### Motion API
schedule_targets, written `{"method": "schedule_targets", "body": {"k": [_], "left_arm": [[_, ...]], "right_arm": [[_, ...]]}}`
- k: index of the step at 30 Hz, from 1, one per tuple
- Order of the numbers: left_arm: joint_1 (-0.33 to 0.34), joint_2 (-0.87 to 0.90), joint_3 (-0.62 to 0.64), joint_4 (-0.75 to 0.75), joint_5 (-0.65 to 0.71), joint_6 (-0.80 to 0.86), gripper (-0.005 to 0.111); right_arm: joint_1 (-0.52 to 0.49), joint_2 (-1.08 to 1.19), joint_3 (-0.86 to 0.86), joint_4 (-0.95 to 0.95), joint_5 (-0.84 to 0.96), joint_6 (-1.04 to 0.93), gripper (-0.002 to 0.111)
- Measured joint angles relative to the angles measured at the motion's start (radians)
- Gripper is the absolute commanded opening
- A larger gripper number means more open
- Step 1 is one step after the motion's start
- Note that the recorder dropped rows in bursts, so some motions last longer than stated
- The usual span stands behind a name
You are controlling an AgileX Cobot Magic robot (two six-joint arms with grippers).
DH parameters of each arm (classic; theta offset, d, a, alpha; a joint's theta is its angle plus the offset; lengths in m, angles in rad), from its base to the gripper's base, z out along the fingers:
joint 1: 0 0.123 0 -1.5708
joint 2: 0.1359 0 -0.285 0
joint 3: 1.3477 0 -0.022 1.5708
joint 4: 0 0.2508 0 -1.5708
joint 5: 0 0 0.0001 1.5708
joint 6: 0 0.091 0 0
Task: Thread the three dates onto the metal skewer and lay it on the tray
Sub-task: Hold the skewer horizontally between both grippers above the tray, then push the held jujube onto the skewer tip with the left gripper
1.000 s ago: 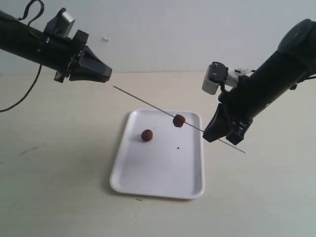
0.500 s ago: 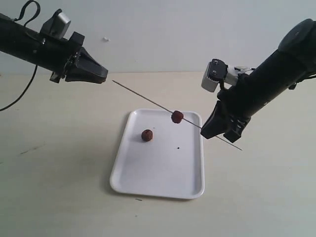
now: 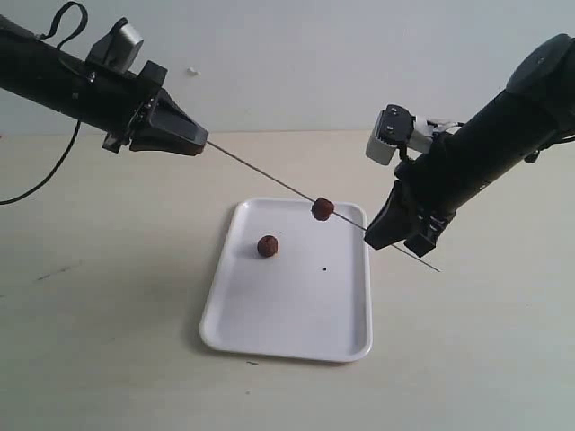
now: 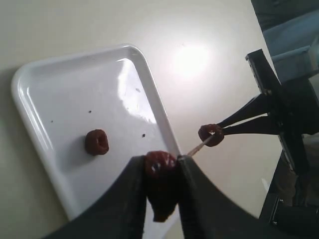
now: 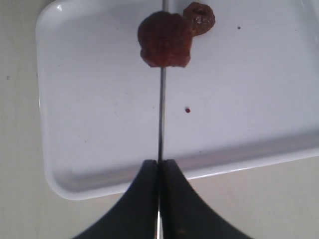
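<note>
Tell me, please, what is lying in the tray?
One loose date and a few dark specks; the skewered date hangs above. The left pincer, gripping the third date, covers one tray edge.

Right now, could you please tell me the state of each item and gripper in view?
tray: flat on the table.
metal skewer: airborne, tilted.
threaded date: on the skewer.
loose date: lying on the tray.
held date: pinched, at the skewer's tip.
left gripper: shut on held date.
right gripper: shut on metal skewer.
</note>
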Motion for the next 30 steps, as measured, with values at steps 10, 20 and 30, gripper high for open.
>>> {"method": "schedule_targets", "body": {"k": [10, 20, 30], "left_arm": [[0.000, 0.000, 0.000, -0.008, 0.000, 0.000, 0.023], [0.000, 0.000, 0.000, -0.027, 0.000, -0.002, 0.023], [-0.017, 0.000, 0.000, -0.022, 0.000, -0.002, 0.023]], "right_arm": [[0.000, 0.000, 0.000, 0.000, -0.002, 0.009, 0.000], [0.000, 0.000, 0.000, 0.000, -0.002, 0.010, 0.000], [0.000, 0.000, 0.000, 0.011, 0.011, -0.032, 0.000]]}}
